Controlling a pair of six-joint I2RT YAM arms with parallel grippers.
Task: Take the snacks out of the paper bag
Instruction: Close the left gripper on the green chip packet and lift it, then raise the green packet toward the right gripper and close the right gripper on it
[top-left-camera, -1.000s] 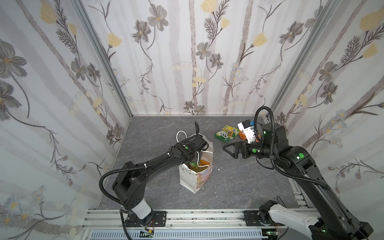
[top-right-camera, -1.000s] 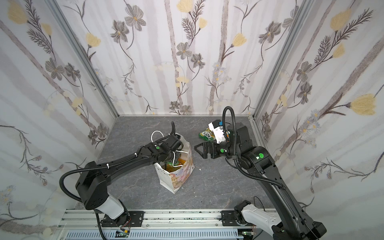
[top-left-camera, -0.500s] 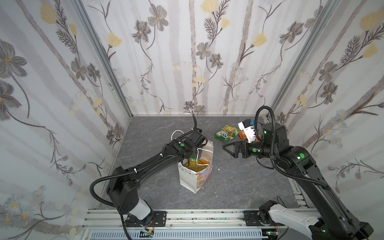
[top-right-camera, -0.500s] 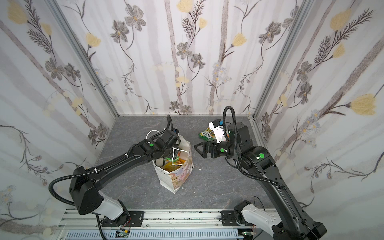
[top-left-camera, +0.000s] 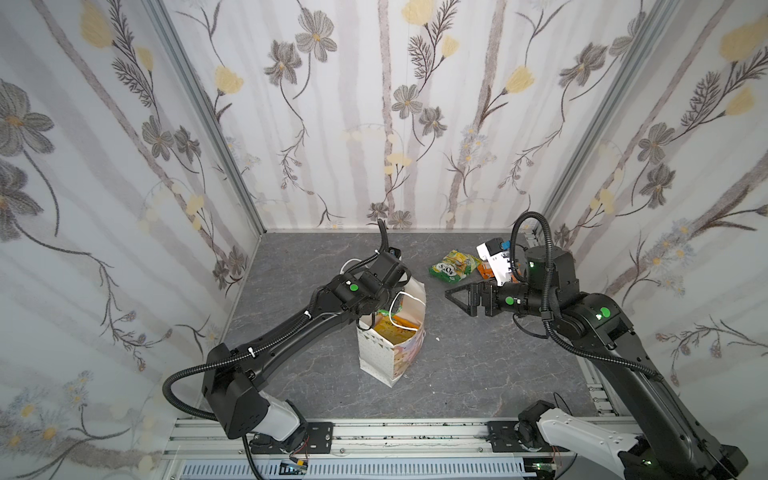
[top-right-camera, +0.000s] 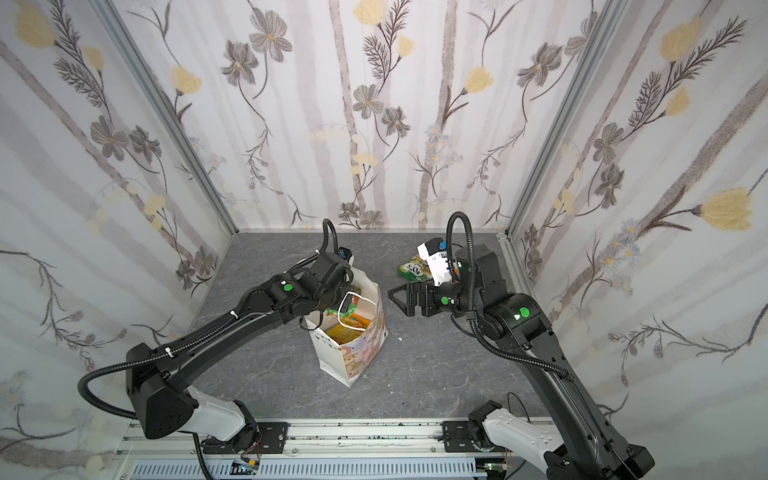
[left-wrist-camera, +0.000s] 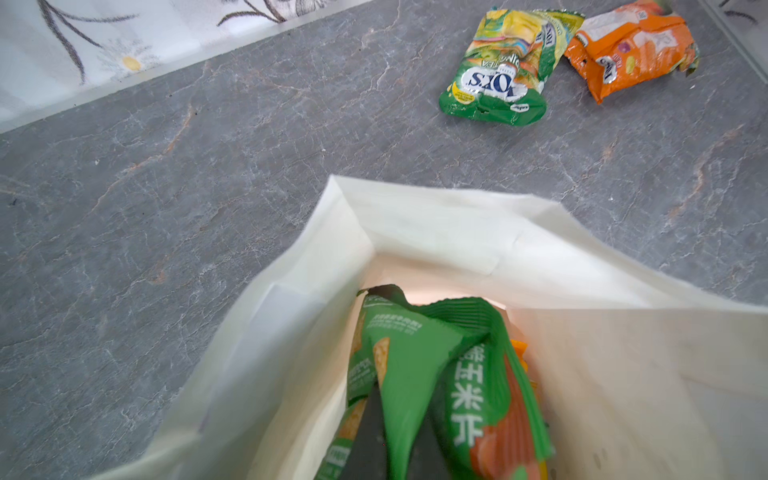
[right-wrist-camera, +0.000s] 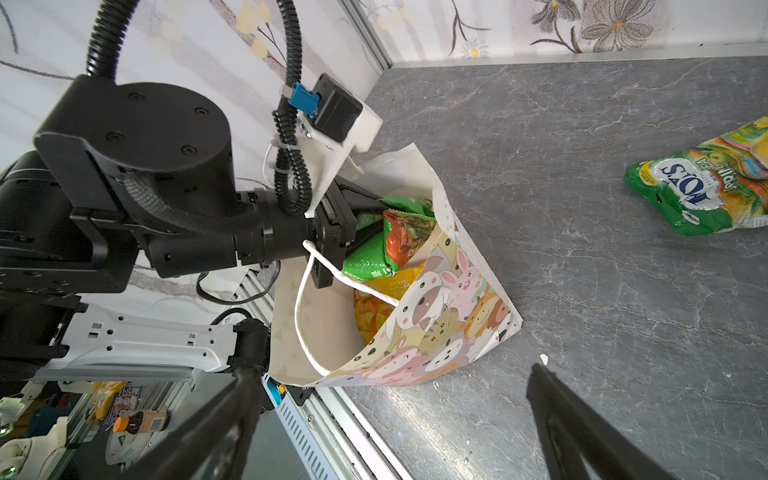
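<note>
the left gripper (right-wrist-camera: 371, 222) is pinching a green packet (left-wrist-camera: 415, 374) in the mouth of the bag (right-wrist-camera: 436, 332), which is standing mid-table (top-left-camera: 478, 374). the right gripper (top-left-camera: 459, 301) is hovering beside the bag with its jaws gaping wide. a fox's packet (left-wrist-camera: 494, 79) and an orange packet (left-wrist-camera: 631, 45) are lying on the table behind it.

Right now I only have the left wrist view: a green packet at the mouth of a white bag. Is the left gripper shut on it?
Observer: Yes; the right wrist view shows the left gripper shut on the green packet, at the paper bag's mouth.
Operator: Anything snagging?
Observer: A white cord handle lies across that gripper; hooked or not, I cannot tell.
Operator: And the right gripper?
Observer: The right gripper hangs open beside the bag, apart from it, empty.
</note>
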